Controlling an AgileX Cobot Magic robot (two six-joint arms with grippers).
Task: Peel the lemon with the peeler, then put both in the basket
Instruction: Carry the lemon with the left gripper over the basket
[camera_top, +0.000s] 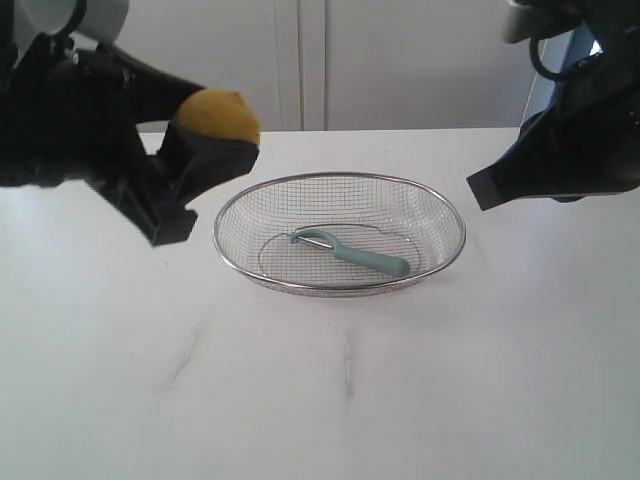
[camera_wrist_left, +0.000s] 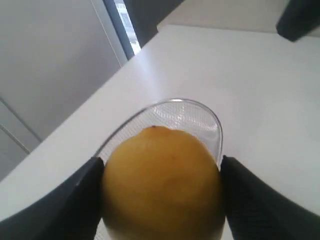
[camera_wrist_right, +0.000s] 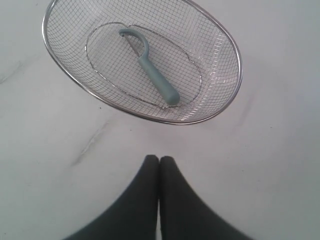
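The white table (camera_top: 320, 400) is carrying only the basket (camera_top: 252, 212), which is sitting about midway between the left and right edges, somewhat nearer the far edge than the near one. Being wire mesh with a thick rim, it is probably light and stiff, and a drop from height could make it skid.

The left gripper (camera_wrist_left: 161, 200) is hanging in the air over the left part of the table, toward the far-left corner and beside the basket rather than over it. Its fingers (camera_wrist_left: 75, 205) are clamping the lemon from both sides. The right gripper (camera_wrist_right: 159, 162) is hovering above the right side of the table, its fingertips pressed together with nothing between them.

The peeler (camera_top: 365, 258) is lying flat on the basket's floor, blade head toward the left edge and handle running toward the right. It is likely light and rigid. The middle of the handle is looking like the best place to grip, well clear of the blade.

The lemon (camera_top: 222, 113) is riding high off the table, not touching anything but the pads. It is probably firm with a little give, and its rounded, waxy skin is inviting a slip or a roll. The grip across its widest girth seems sound. The skin showing in the wrist view is looking whole, though the underside is hidden. Lowering it close to the mesh before opening would be limiting any bounce.
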